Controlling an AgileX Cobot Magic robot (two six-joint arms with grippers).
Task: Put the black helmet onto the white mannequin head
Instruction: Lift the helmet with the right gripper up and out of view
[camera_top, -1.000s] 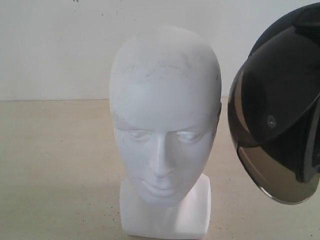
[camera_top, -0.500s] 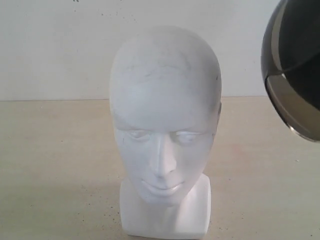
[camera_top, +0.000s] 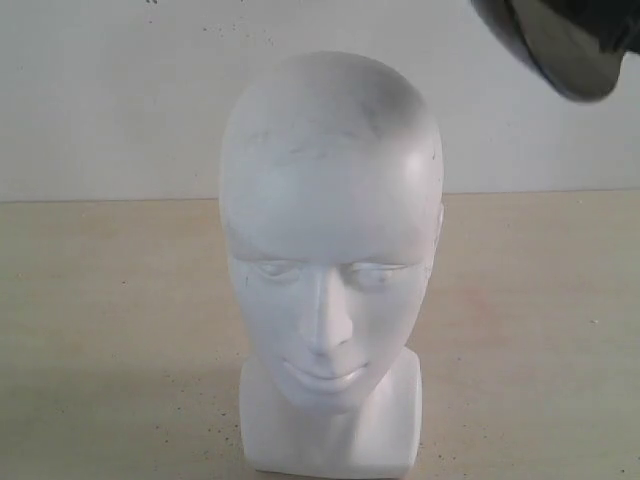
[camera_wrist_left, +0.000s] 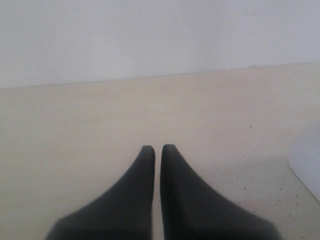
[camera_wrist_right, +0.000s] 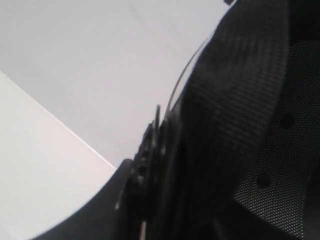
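Observation:
The white mannequin head (camera_top: 330, 230) stands upright on its blocky base in the middle of the exterior view, facing the camera. Only the dark, glossy visor edge of the black helmet (camera_top: 565, 40) shows there, high in the top right corner, above and to the right of the head and clear of it. The right part of the right wrist view is filled by the helmet's woven strap and mesh lining (camera_wrist_right: 235, 100). My right gripper (camera_wrist_right: 150, 165) is shut on the helmet's rim, with one dark finger (camera_wrist_right: 107, 200) showing outside it. My left gripper (camera_wrist_left: 157, 148) is shut and holds nothing, low over the table.
The beige table (camera_top: 100, 320) spreads around the head, with a plain white wall (camera_top: 100, 90) behind it. A corner of the white mannequin base (camera_wrist_left: 307, 165) shows at the edge of the left wrist view.
The helmet has risen from beside the head's right side to the top right corner, mostly out of the exterior view. The head has not moved.

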